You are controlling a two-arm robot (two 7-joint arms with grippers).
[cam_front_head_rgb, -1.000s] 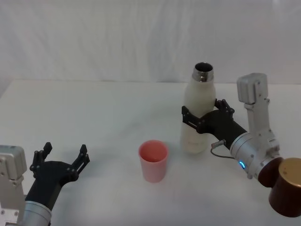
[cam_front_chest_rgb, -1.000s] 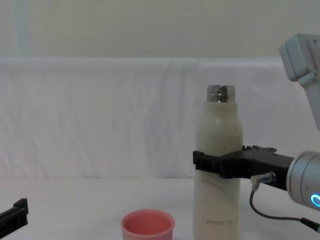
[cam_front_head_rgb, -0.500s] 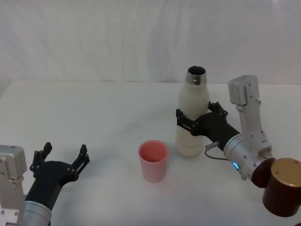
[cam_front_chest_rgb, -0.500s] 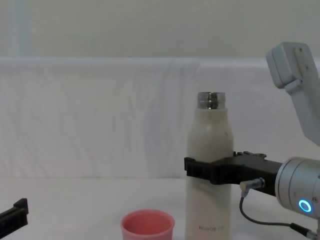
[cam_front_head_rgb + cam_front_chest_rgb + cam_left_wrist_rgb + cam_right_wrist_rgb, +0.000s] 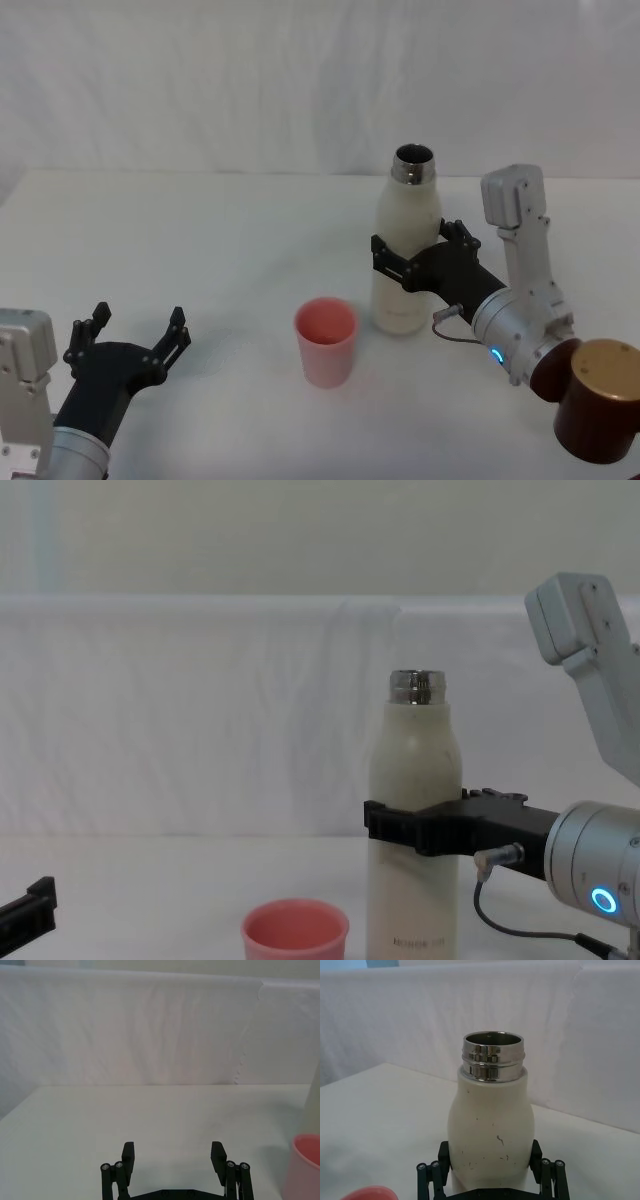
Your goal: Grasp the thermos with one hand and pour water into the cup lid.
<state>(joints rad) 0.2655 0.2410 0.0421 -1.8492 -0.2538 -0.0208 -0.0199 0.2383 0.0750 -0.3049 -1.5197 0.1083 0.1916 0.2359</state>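
Observation:
The cream-white thermos [image 5: 405, 250] [image 5: 414, 820] [image 5: 491, 1130] stands upright, its open steel neck [image 5: 493, 1056] up, just right of and behind the cup lid. My right gripper [image 5: 412, 258] [image 5: 410, 825] holds the thermos at mid-height, one finger on each side. The salmon-pink cup lid [image 5: 325, 341] [image 5: 295, 933] stands upright on the white table, open side up; its rim also shows in the left wrist view [image 5: 305, 1165]. My left gripper [image 5: 130, 340] [image 5: 172, 1157] rests open at the near left, well away from both, with nothing between its fingers.
A white table [image 5: 200, 250] carries everything, with a white cloth backdrop [image 5: 250, 80] behind it. A brown cylinder with a gold top [image 5: 600, 395] sits at the right arm's end, near right. Bare table lies between the left gripper and the cup lid.
My right gripper has carried the thermos leftward, toward the cup lid, keeping it upright. The cup lid and the left gripper have not moved.

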